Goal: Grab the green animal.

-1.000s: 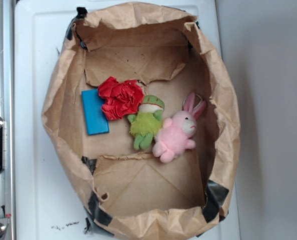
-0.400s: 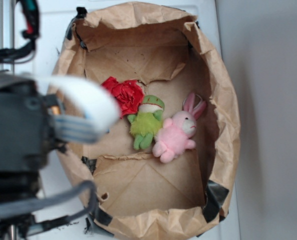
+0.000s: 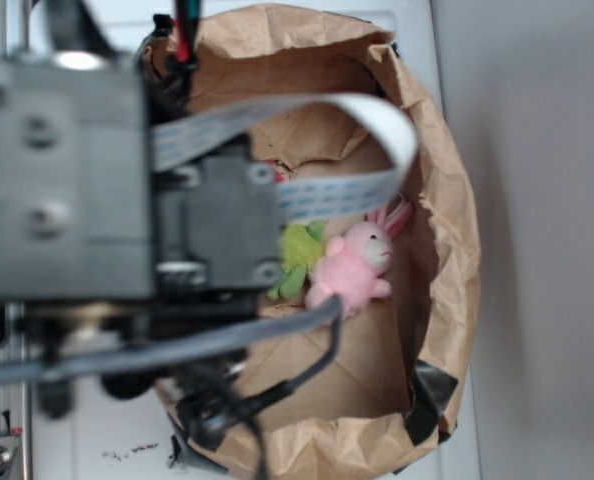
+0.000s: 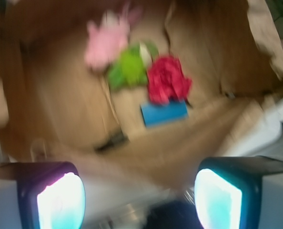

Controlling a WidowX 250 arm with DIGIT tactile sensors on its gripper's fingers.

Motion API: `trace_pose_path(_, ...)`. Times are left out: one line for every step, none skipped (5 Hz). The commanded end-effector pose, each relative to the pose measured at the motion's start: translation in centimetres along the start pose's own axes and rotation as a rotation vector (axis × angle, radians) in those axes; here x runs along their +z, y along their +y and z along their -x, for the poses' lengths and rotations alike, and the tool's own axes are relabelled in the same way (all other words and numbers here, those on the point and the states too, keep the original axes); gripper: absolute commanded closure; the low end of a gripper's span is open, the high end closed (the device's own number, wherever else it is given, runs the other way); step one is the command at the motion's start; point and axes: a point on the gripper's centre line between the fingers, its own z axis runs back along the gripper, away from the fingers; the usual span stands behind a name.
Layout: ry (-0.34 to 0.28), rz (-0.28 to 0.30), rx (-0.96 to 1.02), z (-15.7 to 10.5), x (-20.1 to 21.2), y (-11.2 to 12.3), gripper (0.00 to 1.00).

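Wrist view: pincer (image 4: 139,193) still short of green animal (image 4: 128,70).

So the arm (image 3: 127,190) fills the whole left side of the exterior view, way out of focus, just big dark grey blocky housings close to the camera. A flat grey ribbon cable (image 3: 347,150) loops off it in an arc and doubles back, and some black and grey round cables (image 3: 237,360) droop underneath. The gripper itself is hidden from that angle. On the wrist view the gripper (image 4: 139,198) shows at the bottom edge: two dark fingers (image 4: 51,195) with glowing pale pads, jaws spread wide apart, nothing between them. Everything's blurry there.
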Motion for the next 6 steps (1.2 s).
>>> trace_pose_path(-0.271,0.060,0.321,-2.9,-0.6,0.5,0.00)
trace_pose_path(-0.323,0.026,0.423,-3.9,-1.8,0.5,0.00)
trace_pose_path(-0.333,-0.044,0.517,-3.7,-3.9,1.2,0.00)
trace_pose_path(-0.312,-0.076,0.527,-3.0,-5.5,1.4,0.00)
trace_pose_path(-0.312,-0.076,0.527,-3.0,-5.5,1.4,0.00)
trace_pose_path(-0.312,-0.076,0.527,-3.0,-5.5,1.4,0.00)
